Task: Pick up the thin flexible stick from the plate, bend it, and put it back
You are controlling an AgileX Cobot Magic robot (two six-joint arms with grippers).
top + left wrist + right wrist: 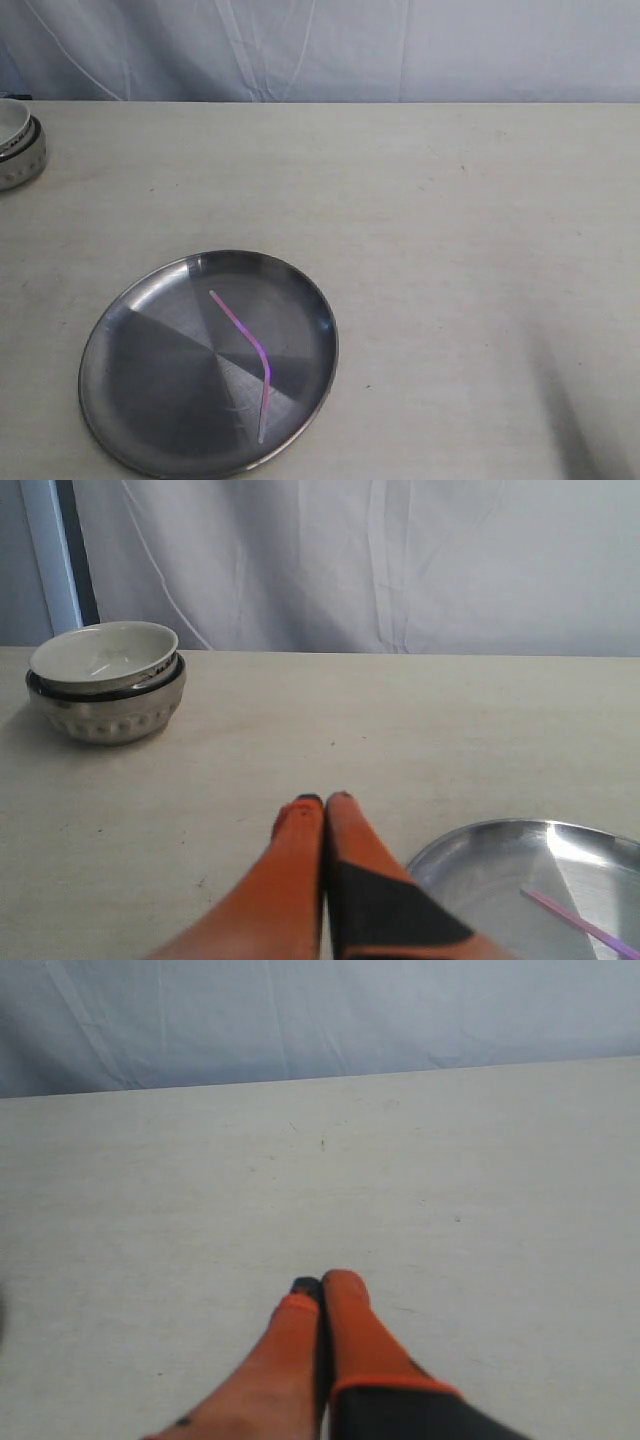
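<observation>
Hovering pinched shut and empty, the left claw [325, 798] is nearer the plate [130, 400] than the right claw [322, 1282], also shut and empty. On the plate, the kinked stick [240, 325] runs from eleven to five o'clock.

My left fingers [298, 832] are pressed flat against each other, tip to tip, with only a thin dark seam between them and nothing caught there. They are orange, with a small dark patch at the very end, and one of them carries a black panel further back toward my wrist. They point straight ahead from the wrist. My right fingers [346, 1305] stand the same way: closed, empty, orange, a black section behind one of them, the two tips almost level with each other.
</observation>
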